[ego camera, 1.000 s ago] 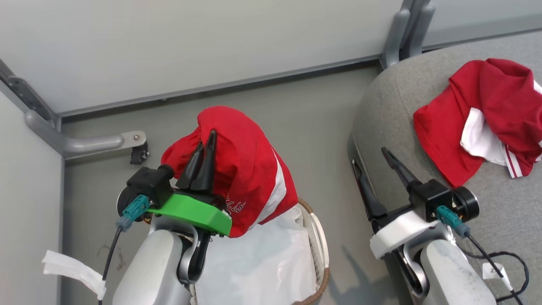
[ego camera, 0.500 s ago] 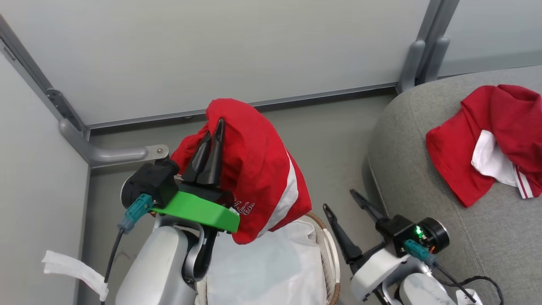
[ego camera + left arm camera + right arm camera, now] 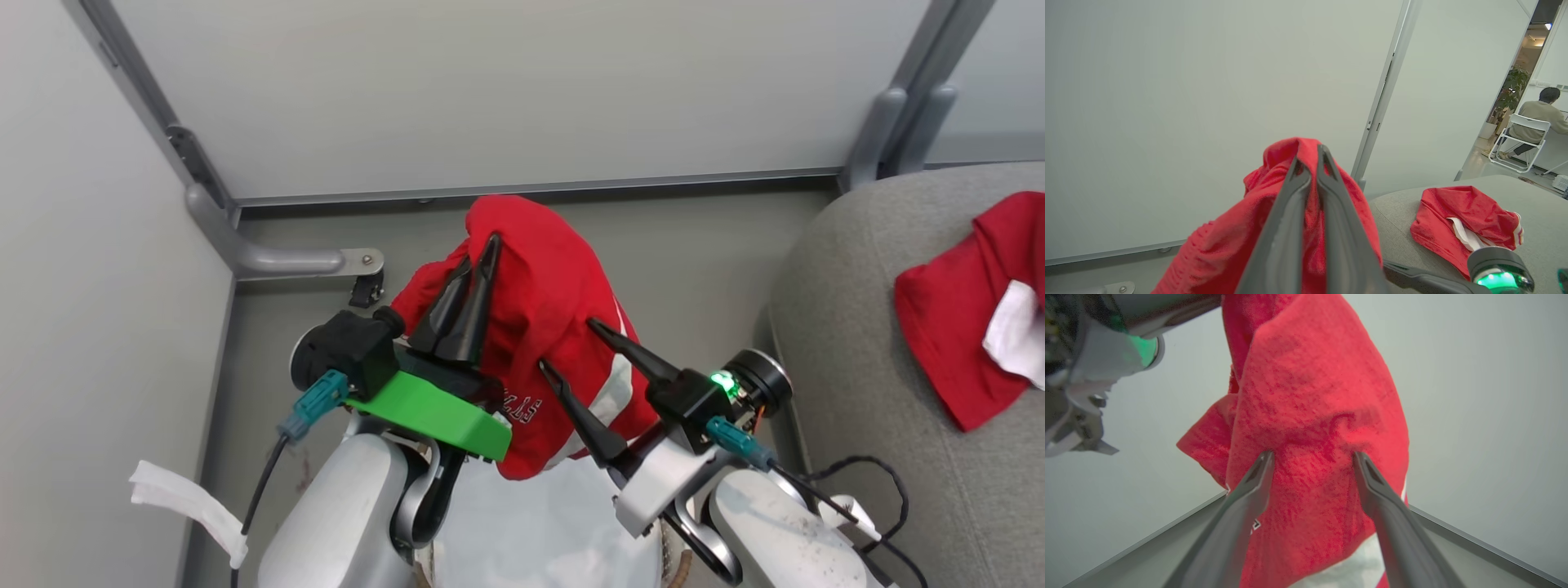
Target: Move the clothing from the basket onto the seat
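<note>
The left tool (image 3: pixel 482 249) is pinched shut on a fold at the top of a red jersey (image 3: pixel 547 286). Its fingers point roughly level, so the cloth drapes over the tips and hangs with its long axis near vertical. The lower hem dangles just above the basket (image 3: pixel 682 566), clear of the white liner. The jersey looks limp and bunched: red knit, a white side panel, white lettering near the hem.

Just right of it, the right tool (image 3: pixel 567 344) stands wide open, gripping nothing, with both fingers aimed into the hanging cloth at about mid-height. In its wrist view the tips sit at the fabric, touching or just short; I can't say which.

Further right, well apart from the held jersey, is the grey seat (image 3: pixel 849 343). The other jersey (image 3: pixel 947 327) lies crumpled on it, a white panel showing. So the goal lies to the right of the left tool, with the right arm between them and nearer the seat. I'd judge the cloth must travel rightward, perhaps after the right tool takes a share.
</note>
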Controlling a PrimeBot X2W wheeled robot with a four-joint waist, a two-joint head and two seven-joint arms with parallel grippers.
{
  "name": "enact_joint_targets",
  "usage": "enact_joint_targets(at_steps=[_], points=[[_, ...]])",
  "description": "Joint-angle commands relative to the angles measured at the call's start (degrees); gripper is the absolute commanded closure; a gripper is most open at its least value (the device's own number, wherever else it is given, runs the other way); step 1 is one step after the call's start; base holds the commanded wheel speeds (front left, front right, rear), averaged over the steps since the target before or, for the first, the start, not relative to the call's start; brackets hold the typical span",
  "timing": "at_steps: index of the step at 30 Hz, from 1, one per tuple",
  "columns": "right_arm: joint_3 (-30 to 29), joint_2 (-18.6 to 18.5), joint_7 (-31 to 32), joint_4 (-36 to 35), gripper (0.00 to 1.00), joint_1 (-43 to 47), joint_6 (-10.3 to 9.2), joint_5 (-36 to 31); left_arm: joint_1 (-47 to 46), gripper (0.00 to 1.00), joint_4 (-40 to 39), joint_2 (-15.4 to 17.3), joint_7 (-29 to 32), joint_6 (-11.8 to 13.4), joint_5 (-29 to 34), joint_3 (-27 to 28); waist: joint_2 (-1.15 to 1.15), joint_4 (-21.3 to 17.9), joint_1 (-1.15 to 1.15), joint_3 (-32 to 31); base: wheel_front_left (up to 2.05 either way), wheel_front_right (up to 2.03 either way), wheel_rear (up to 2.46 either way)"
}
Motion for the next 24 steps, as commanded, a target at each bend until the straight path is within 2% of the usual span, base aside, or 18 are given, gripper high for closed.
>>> enact_joint_targets(at_steps=[1, 11, 24], points=[[-0.07, -0.06, 0.0, 0.34, 0.0, -1.0, -0.08, -0.42, -1.03, 1.0, -0.12, 0.11, -0.02, -0.25, -0.35, -0.44, 0.0, 1.87, 0.0, 0.66, 0.0, 0.0, 0.0], [0.07, 0.43, 0.0, 3.43, 0.0, -4.06, -0.08, -2.4, -2.2, 1.0, -0.79, 0.1, -0.02, -0.25, -2.18, -5.1, 0.0, 5.61, 0.0, 1.09, 0.0, 0.0, 0.0], [0.61, 0.44, 0.0, 12.41, 0.0, -5.83, -0.08, -1.83, -4.15, 1.0, -2.84, 0.09, -0.02, -0.25, -4.18, -11.92, 0.0, 9.97, 0.0, 1.83, 0.0, 0.0, 0.0]])
